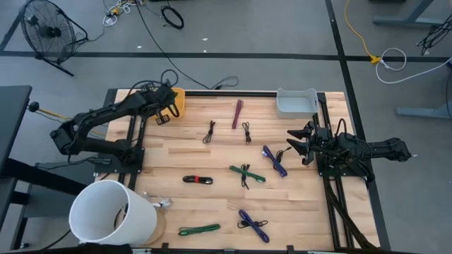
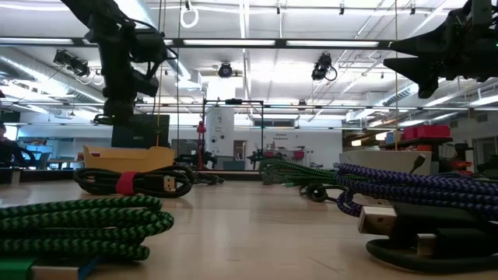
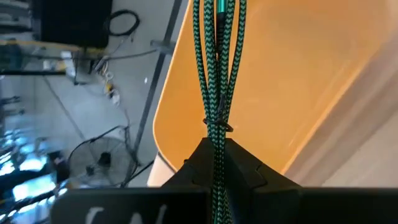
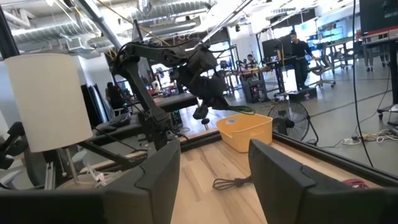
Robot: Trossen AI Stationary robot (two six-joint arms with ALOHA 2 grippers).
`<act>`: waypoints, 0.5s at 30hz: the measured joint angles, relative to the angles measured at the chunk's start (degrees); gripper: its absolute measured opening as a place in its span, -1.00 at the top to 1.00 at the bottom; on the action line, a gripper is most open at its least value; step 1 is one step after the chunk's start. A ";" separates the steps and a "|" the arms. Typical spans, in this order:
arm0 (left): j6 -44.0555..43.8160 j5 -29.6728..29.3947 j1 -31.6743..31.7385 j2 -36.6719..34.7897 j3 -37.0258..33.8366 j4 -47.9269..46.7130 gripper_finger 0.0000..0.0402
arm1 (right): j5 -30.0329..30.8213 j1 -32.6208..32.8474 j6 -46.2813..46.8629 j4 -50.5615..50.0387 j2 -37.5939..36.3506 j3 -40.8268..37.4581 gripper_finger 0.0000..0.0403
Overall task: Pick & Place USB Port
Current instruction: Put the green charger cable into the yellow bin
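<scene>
My left gripper is over the yellow bin at the table's far left corner, shut on a green-and-black braided USB cable bundle. In the right wrist view that cable dangles over the yellow bin. My right gripper is open and holds nothing. It hovers at the table's right side beside a blue-purple cable bundle lying flat on the wood. A grey bin stands at the far right corner. My left gripper pinches the green-and-black cable bundle between its two shut fingers, several strands together. The bundle is lifted clear and hangs down from the fingers over the yellow bin's inside, its teal plug end lowest.
Several tied cable bundles lie on the table: maroon, two black, green, black with a red tie, green and blue near the front edge. A white cylinder stands at the near left corner.
</scene>
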 joint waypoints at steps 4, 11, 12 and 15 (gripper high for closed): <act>-1.91 -0.29 -0.76 1.60 0.00 0.23 0.92 | -0.02 0.02 0.11 -0.48 0.02 0.02 0.05; -2.80 -1.15 -0.79 2.21 0.00 0.20 0.81 | -0.02 0.00 1.10 -1.47 0.00 0.00 0.05; -2.79 -1.06 -0.80 2.21 0.00 0.05 0.75 | -0.02 0.02 1.25 -1.59 0.00 0.00 0.05; -2.81 -1.06 -0.84 2.21 0.00 0.10 0.59 | -0.01 0.01 1.25 -1.63 0.00 0.00 0.05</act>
